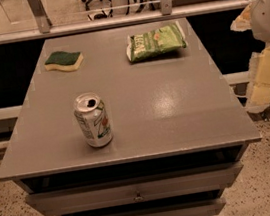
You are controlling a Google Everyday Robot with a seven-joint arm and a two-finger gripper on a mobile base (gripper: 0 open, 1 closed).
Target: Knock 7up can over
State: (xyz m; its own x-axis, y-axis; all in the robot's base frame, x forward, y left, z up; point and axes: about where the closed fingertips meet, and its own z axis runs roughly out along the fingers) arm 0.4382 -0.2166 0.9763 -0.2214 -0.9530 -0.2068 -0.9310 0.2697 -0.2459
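Observation:
The 7up can (93, 120) stands upright on the grey table (175, 109), near its front left. It is silver-white with green print and a red dot, and its top is open. My gripper (264, 83) hangs at the far right of the view, beyond the table's right edge, at the end of the white arm (268, 9). It is well apart from the can, about a table's width to its right.
A green and yellow sponge (63, 60) lies at the back left of the table. A green crinkly snack bag (156, 41) lies at the back right. Drawers (137, 190) are below the tabletop. A railing and glass panel (110, 12) run behind the table.

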